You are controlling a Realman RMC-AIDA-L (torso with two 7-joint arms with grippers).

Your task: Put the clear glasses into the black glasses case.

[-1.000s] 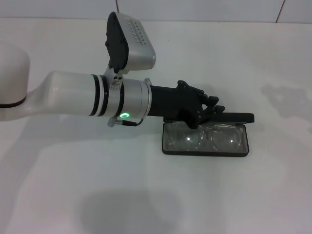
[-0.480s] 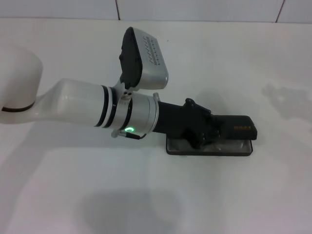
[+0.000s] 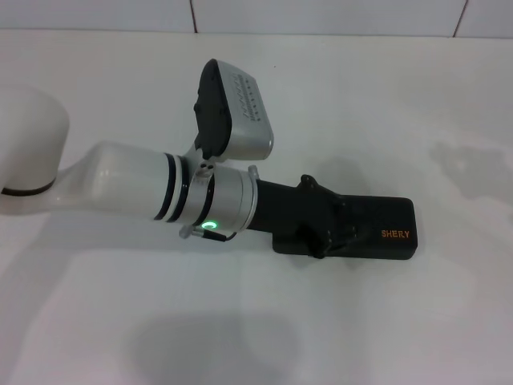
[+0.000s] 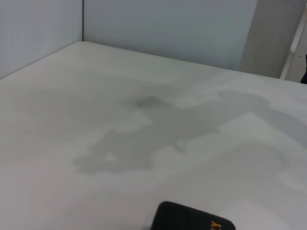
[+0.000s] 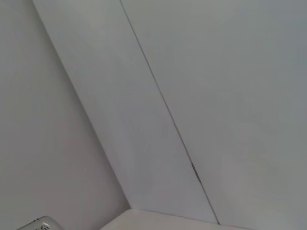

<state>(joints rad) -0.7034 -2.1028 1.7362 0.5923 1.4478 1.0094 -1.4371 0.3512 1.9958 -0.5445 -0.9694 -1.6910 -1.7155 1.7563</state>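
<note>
**Operator:** I start with the big white tabletop (image 3: 120, 321). My left arm reaches across it from nine o'clock toward three. Its black left gripper (image 3: 325, 233) rests on top of the flat black rectangular glasses case with the small orange lettering (image 3: 385, 233), over the case's nine o'clock end.

**Supervisor:** Is the case open or closed?

**Operator:** Closed, as far as I see: the lid lies flat and only the black outside shows in the head view. Its long axis runs nine to three, nearly in line with my forearm. The left wrist view catches just one black corner of the case, with a bit of orange print.

**Supervisor:** And the clear wraparound plastic glasses?

**Operator:** Not visible in any view. I judge they sit inside the shut case, but I can't confirm that.

**Supervisor:** Jaw state?

**Operator:** I cannot tell. The fingers merge with the black lid, so spread or pressed together is anyone's guess.

**Supervisor:** Right arm?

**Operator:** Parked out of the head view; its wrist camera shows only pale wall panels.

**Supervisor:** Next move?

**Operator:** The left gripper lies directly on the lid, so I think lifting straight up suits, not dragging toward nine o'clock, which could slide the case.
</note>
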